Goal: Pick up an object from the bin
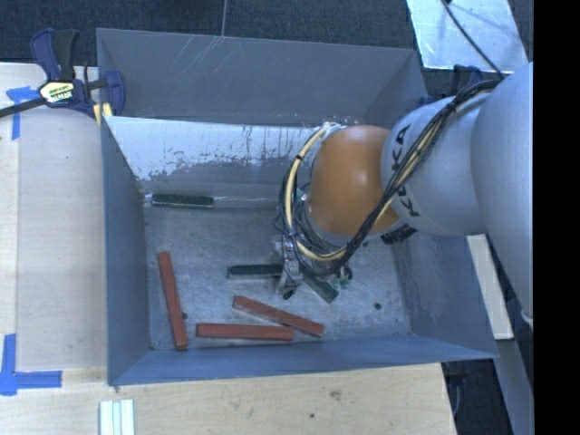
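Hanging low inside the scuffed grey metal bin (254, 71), tool (290, 284) at the right end of a slim, dark, flat bar (252, 269) mid-floor; spread or pressed together, cannot tell. Flat rust-red strip (276, 316) near.

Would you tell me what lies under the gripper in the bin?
A dark stick lies on the bin floor, its right end running under the gripper. The arm covers where it ends.

Robotics lab: KUKA arm (462, 166), metal bin (263, 80)
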